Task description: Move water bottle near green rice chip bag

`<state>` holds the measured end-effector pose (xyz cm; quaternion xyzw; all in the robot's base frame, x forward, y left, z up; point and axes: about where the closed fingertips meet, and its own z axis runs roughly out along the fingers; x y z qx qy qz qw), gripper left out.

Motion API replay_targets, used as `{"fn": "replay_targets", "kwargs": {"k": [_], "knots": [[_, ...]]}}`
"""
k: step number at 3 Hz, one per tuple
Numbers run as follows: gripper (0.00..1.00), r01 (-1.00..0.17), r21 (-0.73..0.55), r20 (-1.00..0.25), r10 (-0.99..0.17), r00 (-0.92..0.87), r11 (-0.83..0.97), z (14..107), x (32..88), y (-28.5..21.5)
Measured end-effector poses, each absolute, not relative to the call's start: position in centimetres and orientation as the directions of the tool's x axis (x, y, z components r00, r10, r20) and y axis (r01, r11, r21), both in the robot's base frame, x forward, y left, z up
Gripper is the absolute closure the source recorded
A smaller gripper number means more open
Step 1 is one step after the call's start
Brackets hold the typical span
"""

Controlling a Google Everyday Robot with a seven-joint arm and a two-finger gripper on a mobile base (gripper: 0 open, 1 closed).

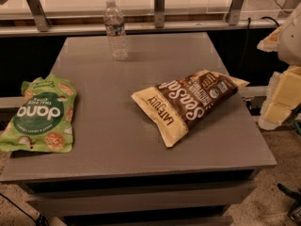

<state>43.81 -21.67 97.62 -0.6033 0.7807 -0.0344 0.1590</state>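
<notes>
Right now the water bottle [115,29] is standing upright at the far edge of the worktop [113,145], a little left of its middle, showing clear ribbed plastic, a white cap and a thin pale label band. The worktop is presenting a flat, matte grey, faintly speckled surface with squared edges. The green rice chip bag [40,114] is lying flat at the near left edge, a glossy bright green pouch with a dark green circle, white lettering and pictured round chips; it is sitting well apart from the bottle. The end effector [280,100] is hanging off the right side of the worktop as a pale, blocky cream shape, well apart from the bottle, which is standing far to its left and further back; its fingers are apart. A crinkled cream-and-brown chip bag [188,102] is lying slantwise on the right half, sitting between the end effector and the green pouch. Behind the bottle a pale rail [197,27] with metal brackets [160,6] is running along the back, and a black cable [247,36] is hanging down at the right.
</notes>
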Motion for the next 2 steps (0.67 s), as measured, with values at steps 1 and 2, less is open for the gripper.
{"fn": "replay_targets", "kwargs": {"k": [1,2], "knots": [[0.00,-0.931,-0.246,-0.207,-0.953,-0.221,0.270,97.63,43.82,-21.66],[0.00,-0.925,-0.264,-0.234,-0.949,-0.214,0.273,98.34,44.23,-21.66]]}}
